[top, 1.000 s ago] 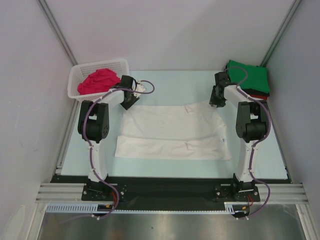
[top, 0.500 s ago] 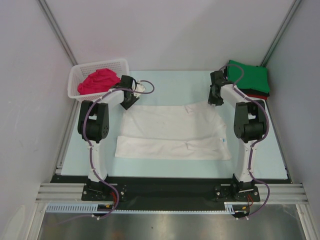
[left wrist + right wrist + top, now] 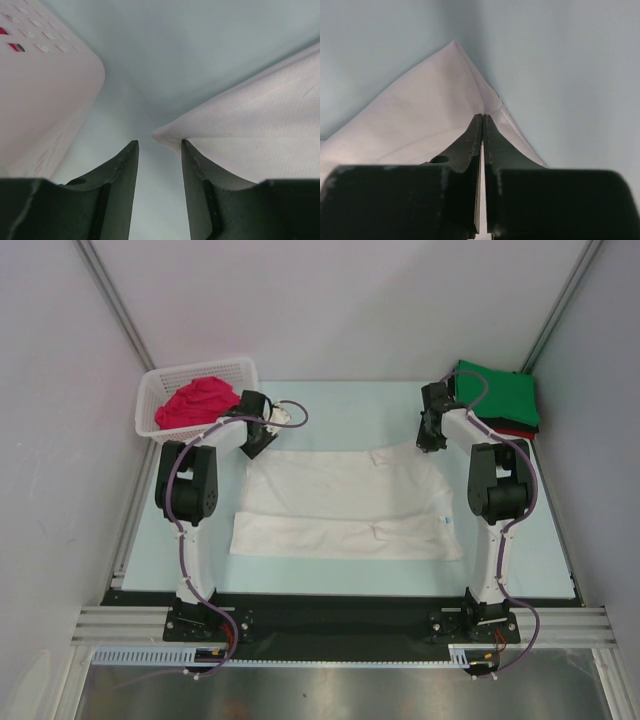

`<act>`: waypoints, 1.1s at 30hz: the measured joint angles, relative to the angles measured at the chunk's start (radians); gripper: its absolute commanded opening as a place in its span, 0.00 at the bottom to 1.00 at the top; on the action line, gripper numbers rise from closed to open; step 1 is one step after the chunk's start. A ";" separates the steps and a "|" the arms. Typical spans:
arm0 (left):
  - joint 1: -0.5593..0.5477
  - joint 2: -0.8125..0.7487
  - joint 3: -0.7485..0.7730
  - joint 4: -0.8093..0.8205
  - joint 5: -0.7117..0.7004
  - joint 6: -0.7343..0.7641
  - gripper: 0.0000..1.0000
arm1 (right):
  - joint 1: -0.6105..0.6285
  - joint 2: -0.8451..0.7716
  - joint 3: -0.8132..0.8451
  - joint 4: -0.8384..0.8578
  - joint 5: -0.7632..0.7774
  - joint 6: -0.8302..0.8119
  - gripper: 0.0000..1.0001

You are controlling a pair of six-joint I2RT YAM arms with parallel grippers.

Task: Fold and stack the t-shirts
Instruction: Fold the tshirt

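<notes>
Pinching the white cloth t-shirt [image 3: 340,505] by its far-right corner, right fingers [image 3: 472,135] closed; left fingers [image 3: 125,160] open astride its far-left corner.

The dark jaws are pinched together on a crease of the white t-shirt [image 3: 420,117]. Its pointed corner lies on the pale surface [image 3: 560,60].

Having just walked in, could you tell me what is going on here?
A white t-shirt lies spread on the table. The right gripper is shut on its far right corner; the left gripper stands open at the far left corner. A folded green shirt lies far right; a magenta shirt sits in the basket.
</notes>
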 measured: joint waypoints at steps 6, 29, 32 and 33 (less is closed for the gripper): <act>0.005 0.000 0.001 0.006 0.012 -0.001 0.47 | 0.000 -0.001 0.000 0.000 0.009 0.002 0.00; 0.016 0.099 0.171 -0.119 0.134 -0.024 0.26 | 0.005 -0.172 -0.060 -0.012 -0.049 -0.030 0.00; 0.017 0.105 0.185 -0.152 0.168 -0.019 0.06 | 0.005 -0.203 -0.065 -0.021 -0.051 -0.033 0.00; 0.018 0.106 0.188 -0.164 0.183 -0.017 0.00 | 0.005 -0.214 -0.065 -0.024 -0.053 -0.035 0.00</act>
